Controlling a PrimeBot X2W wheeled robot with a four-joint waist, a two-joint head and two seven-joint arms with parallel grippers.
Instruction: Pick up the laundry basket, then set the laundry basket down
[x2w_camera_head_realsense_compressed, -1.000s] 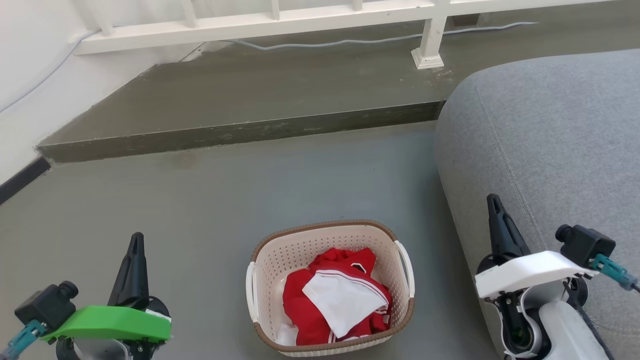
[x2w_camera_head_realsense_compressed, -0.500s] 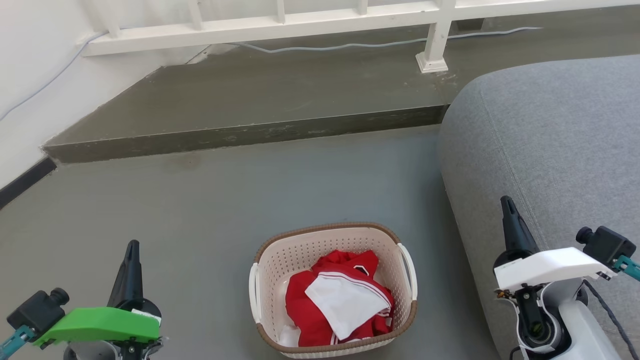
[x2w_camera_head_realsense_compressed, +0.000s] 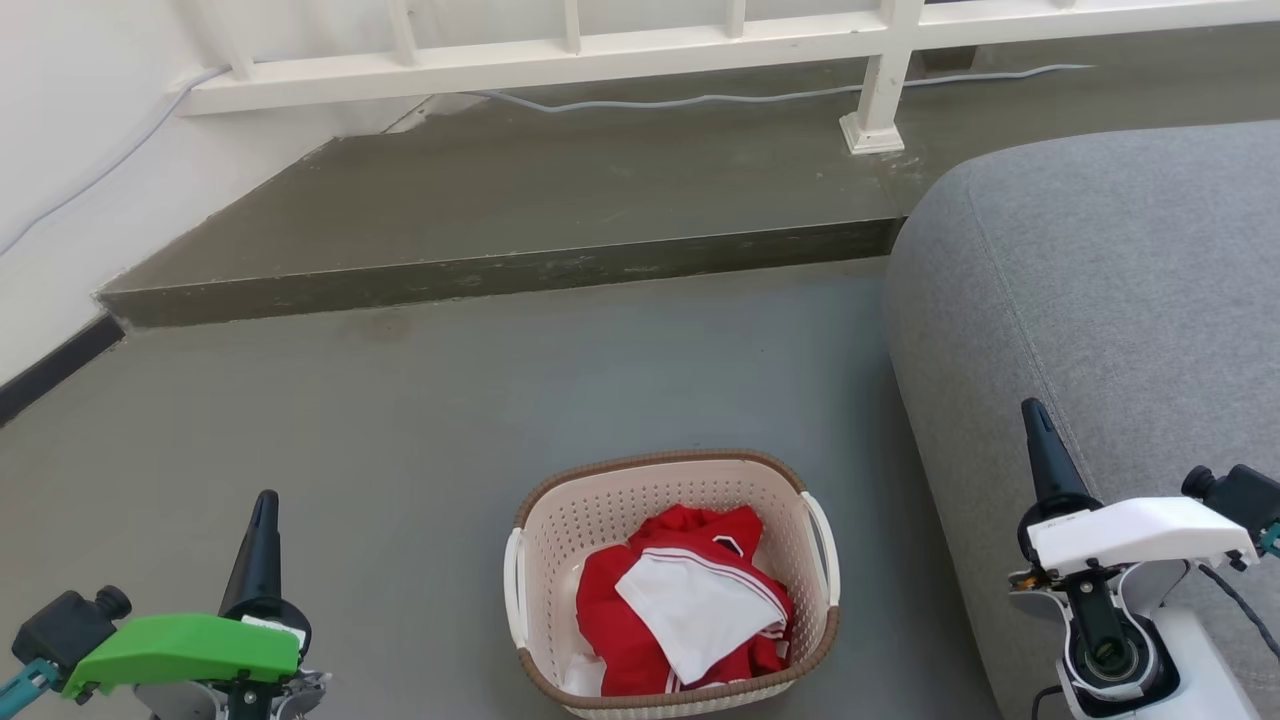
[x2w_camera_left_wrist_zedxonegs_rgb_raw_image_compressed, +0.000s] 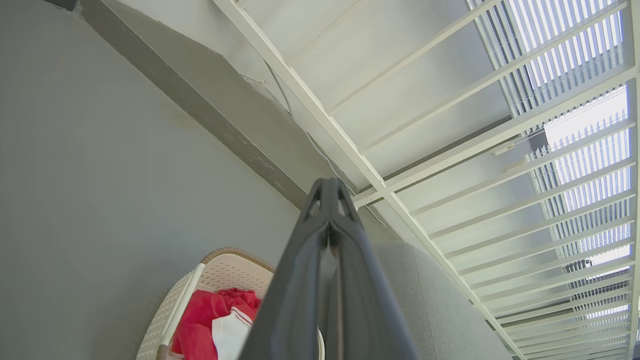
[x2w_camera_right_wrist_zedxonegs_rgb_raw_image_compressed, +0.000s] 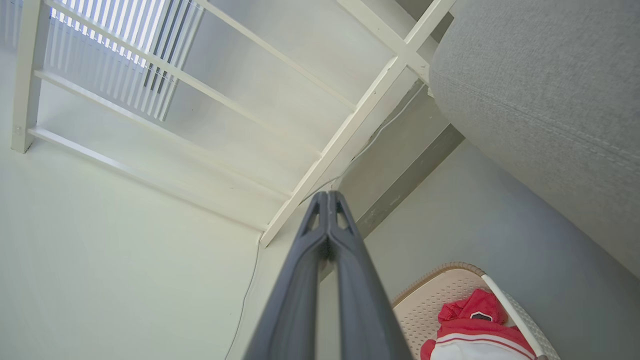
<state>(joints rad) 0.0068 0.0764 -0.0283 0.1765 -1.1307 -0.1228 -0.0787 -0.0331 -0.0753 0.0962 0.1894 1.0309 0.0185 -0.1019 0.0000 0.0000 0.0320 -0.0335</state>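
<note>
Laundry basket (x2w_camera_head_realsense_compressed: 600, 510) sits on the floor (x2w_camera_head_realsense_compressed: 400, 450) between the left fingers (x2w_camera_head_realsense_compressed: 262, 545) and the right fingers (x2w_camera_head_realsense_compressed: 1045, 455), well apart from each. Both pairs are pressed together, holding nothing.

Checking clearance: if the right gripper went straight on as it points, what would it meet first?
Probably the white railing's bottom rail, by the raised grey step; depth is unclear. The right gripper, jaws shut, looks clear of the grey fabric sofa.

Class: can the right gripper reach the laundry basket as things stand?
Probably yes: bare floor lies between the shut right gripper and the laundry basket; the sofa is beside, not between.
</note>
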